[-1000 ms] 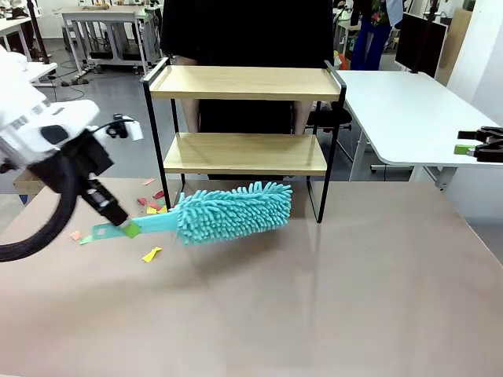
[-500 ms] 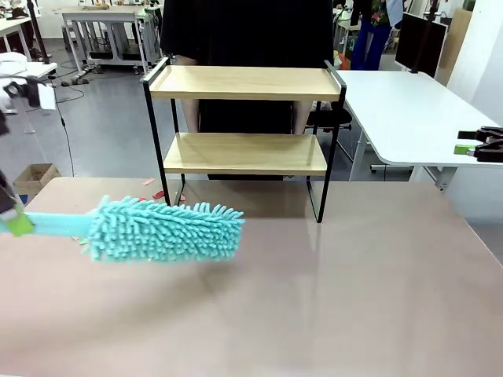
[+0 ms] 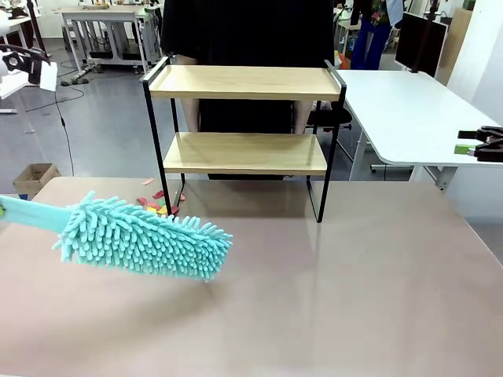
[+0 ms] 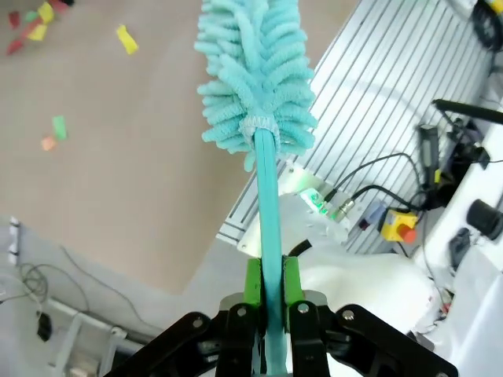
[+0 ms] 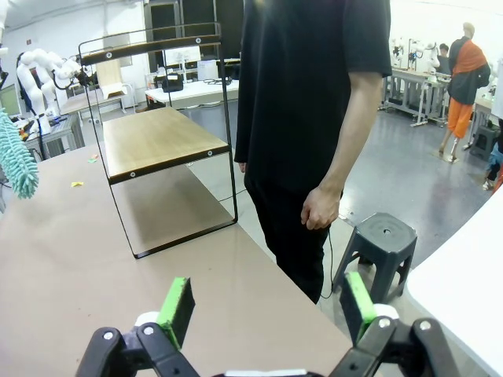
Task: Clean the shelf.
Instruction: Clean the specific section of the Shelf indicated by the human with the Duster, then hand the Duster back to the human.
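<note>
left gripper [image 4: 266, 314] clamped on teal duster [image 3: 145, 238] handle | right gripper [image 5: 267, 308] jaws wide, holding nothing | shelf [image 3: 244, 118] stood at table's far edge | duster had swept left, off paper scraps [image 3: 157, 204]

A robotics lab: white desks [image 3: 409, 118], workbenches [image 3: 106, 20], another robot arm [image 5: 43, 63]
</note>
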### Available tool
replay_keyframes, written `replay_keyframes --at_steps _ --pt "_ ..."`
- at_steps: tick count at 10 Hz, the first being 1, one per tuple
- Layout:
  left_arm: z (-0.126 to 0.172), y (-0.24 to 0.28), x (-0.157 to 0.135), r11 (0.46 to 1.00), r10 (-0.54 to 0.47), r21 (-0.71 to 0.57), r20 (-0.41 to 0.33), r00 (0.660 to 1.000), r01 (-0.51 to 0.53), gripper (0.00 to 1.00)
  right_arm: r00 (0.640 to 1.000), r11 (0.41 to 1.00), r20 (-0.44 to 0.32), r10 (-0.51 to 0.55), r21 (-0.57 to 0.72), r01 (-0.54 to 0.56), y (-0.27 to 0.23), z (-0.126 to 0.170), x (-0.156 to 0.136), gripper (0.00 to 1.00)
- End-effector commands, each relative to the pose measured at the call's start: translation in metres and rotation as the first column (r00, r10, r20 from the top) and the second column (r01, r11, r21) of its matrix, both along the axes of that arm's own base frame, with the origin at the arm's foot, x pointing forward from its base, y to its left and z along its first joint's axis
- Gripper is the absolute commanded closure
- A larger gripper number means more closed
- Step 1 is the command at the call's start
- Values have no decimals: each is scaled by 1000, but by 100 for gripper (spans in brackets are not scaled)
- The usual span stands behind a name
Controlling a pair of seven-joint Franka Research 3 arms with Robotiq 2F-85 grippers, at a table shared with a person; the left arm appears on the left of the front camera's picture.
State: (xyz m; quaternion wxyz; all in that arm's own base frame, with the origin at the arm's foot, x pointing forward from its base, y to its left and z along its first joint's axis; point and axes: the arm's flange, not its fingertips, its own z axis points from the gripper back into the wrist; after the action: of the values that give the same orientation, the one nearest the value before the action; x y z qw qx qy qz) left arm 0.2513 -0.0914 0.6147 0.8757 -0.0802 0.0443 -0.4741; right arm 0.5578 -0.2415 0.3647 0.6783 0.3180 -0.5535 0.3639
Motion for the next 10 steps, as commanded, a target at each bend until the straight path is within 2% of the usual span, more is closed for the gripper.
replay_keyframes --at_steps 1,10 --pt "-3 9 1 999 23 -33 -6 1000 -23 87 1000 1000 4 1 0 -1 2 3 0 0" --pt "-3 9 1 999 23 -33 -6 1000 -23 87 1000 1000 4 1 0 -1 2 3 0 0"
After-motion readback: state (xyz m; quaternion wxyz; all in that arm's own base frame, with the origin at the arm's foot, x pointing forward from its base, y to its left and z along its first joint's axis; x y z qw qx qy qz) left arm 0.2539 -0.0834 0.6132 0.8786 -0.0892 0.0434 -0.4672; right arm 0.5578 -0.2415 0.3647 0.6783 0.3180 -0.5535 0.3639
